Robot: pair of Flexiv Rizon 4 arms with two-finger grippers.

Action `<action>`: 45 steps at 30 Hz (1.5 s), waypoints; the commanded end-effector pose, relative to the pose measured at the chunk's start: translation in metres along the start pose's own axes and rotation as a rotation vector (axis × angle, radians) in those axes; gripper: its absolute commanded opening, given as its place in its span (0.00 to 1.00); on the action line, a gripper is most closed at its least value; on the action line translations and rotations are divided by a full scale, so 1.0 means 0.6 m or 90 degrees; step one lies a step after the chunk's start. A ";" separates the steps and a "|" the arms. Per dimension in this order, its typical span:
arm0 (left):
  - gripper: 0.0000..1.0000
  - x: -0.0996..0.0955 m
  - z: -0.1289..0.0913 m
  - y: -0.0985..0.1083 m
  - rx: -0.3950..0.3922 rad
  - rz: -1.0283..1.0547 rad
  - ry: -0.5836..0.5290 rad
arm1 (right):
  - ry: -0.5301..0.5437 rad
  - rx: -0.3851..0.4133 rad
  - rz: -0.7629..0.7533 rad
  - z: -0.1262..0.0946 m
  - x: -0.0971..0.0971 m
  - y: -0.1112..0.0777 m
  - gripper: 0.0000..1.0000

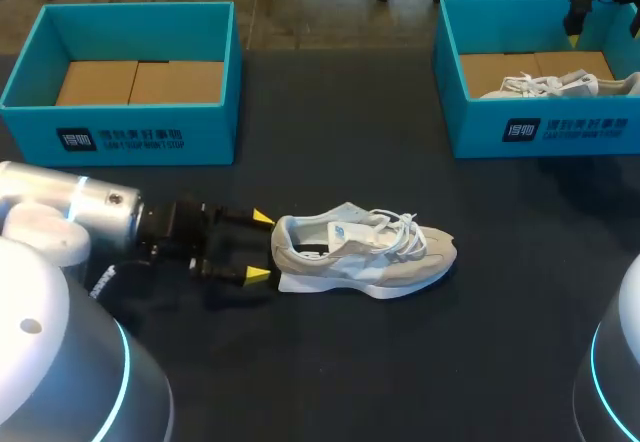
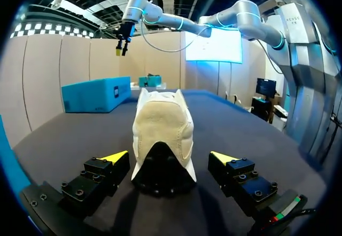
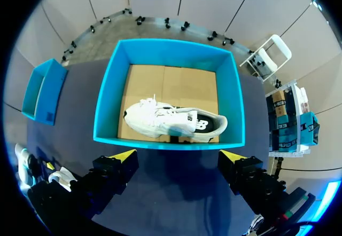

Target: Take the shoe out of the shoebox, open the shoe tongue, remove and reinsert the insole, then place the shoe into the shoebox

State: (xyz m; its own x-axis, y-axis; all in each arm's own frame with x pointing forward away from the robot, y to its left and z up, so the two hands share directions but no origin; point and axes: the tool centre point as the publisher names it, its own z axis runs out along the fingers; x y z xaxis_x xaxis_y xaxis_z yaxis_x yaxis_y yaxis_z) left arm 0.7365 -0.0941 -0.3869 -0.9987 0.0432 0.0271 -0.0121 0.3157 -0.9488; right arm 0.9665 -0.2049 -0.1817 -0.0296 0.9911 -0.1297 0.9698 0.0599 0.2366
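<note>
Lying upright on its sole on the dark table (image 1: 330, 362), the beige and white shoe (image 1: 365, 252) is pointing its toe toward my right side and its heel toward my left. The mouth of this shoe is facing up, and its white laces (image 1: 400, 230) are lying loosely over its front half.

My left pincer (image 1: 258, 247) is sitting right at the shoe's heel, low over the table. Its two yellow-tipped fingers (image 2: 115, 156) are standing wide apart, one on each side of the heel. Neither is touching the shoe, so this pincer is gaping and gripping nothing.

Back from the shoe's heel end and off to the left, a blue shoebox (image 1: 120, 127) is sitting with its brown cardboard floor showing. Back from the shoe's toe end and off to the right, well apart from it, a second blue shoebox (image 1: 540, 127) is holding a white shoe (image 3: 171, 121) standing on its sole.

My right pincer (image 3: 179, 155) is hovering above that second shoebox, far from the beige shoe, looking straight down into it. Its fingers are spread, with nothing between them
</note>
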 end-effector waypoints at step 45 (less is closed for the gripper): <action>0.00 -0.005 0.111 0.030 -0.026 -0.027 0.052 | 0.000 -0.001 0.000 0.000 0.000 -0.001 1.00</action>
State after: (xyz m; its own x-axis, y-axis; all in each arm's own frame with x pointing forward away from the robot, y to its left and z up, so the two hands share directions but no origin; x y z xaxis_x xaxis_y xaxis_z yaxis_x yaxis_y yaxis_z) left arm 0.7365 -0.1497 -0.4237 -0.9922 0.0893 0.0868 -0.0501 0.3519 -0.9347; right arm 0.9665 -0.2049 -0.1817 -0.0295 0.9911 -0.1297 0.9698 0.0598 0.2366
